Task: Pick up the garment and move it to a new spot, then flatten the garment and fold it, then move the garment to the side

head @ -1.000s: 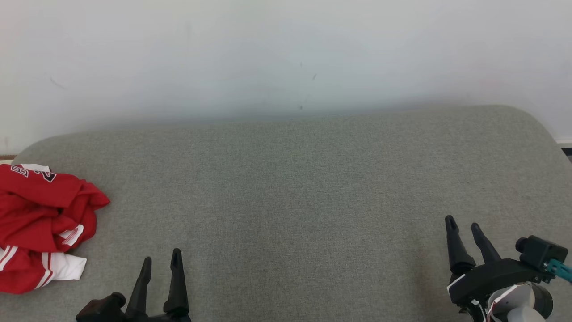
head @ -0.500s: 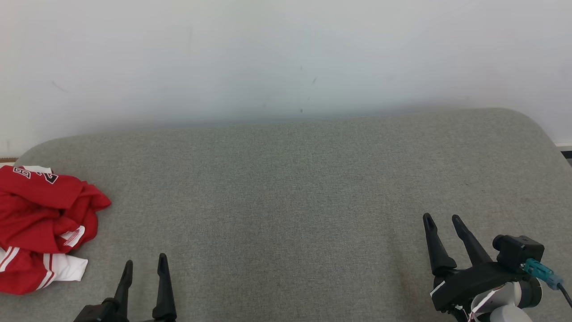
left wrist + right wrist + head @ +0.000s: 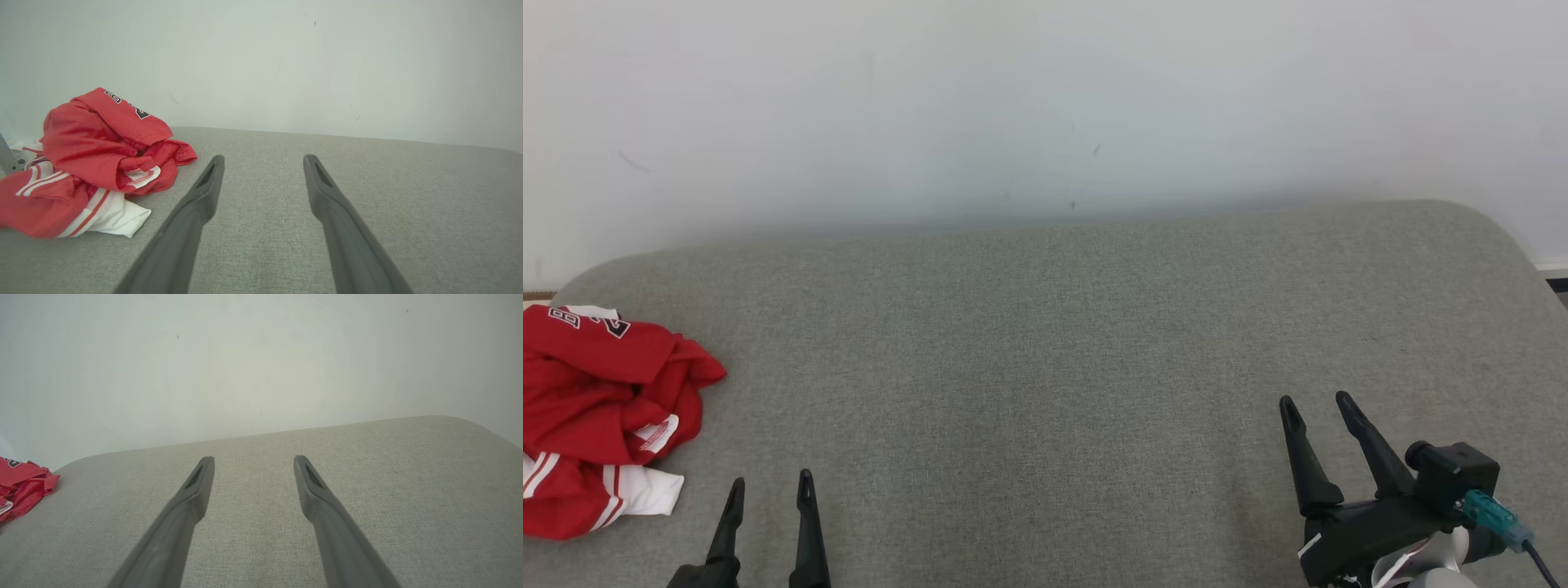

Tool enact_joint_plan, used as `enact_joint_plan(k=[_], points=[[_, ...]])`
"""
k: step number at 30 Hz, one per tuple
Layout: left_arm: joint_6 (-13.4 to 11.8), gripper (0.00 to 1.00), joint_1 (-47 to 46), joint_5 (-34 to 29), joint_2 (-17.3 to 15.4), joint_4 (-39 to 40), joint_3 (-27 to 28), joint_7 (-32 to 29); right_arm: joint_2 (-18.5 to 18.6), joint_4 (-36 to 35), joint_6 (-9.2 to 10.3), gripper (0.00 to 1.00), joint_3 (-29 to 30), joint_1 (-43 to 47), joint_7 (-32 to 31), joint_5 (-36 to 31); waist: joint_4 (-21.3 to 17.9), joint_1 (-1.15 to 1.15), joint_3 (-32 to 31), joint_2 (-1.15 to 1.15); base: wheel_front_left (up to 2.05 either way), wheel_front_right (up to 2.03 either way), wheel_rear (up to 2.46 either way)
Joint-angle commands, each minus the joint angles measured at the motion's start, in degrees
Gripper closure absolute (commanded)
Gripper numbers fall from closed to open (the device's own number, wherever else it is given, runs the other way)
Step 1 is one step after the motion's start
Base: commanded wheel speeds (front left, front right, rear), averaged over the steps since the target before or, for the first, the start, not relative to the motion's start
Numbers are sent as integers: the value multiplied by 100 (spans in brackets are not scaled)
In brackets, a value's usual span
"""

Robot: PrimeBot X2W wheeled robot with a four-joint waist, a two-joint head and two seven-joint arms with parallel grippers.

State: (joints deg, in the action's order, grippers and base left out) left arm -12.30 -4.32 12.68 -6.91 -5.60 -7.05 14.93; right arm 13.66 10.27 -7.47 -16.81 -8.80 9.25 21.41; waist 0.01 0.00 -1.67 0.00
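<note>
Grey padded counter [image 3: 1045, 343] carries the crumpled garment [image 3: 600, 408] at nine o'clock, left pincer [image 3: 771, 480] and right pincer [image 3: 1314, 398] both gaping empty, ready to grab.

head camera above, wrist cameras low, shared garment [image 3: 600, 392] at left

Grey woven padded surface [image 3: 1045, 343] with rounded far corners, plain white wall [image 3: 1045, 82] behind it, small dark marks [image 3: 1097, 149] on the wall

Black lettering [image 3: 565, 318] on the garment [image 3: 605, 392] is too crumpled to read.
</note>
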Motion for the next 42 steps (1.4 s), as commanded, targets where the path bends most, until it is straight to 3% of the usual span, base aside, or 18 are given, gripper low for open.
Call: enact_joint_plan(k=[1,25,42], points=[[-46,0,82,-154,-48,68,44,11,42,-76,-3,0,-81,10,80,-107,0,0,-6,0,0,0,0],[-34,0,353,-1130,-315,270,248,13,-2,-446,-4,0,-639,275,598,-910,0,0,-143,0,0,0,0],[133,0,463,-847,-249,336,436,13,-38,-447,-4,0,-424,411,609,-851,-26,0,-230,0,0,0,0]])
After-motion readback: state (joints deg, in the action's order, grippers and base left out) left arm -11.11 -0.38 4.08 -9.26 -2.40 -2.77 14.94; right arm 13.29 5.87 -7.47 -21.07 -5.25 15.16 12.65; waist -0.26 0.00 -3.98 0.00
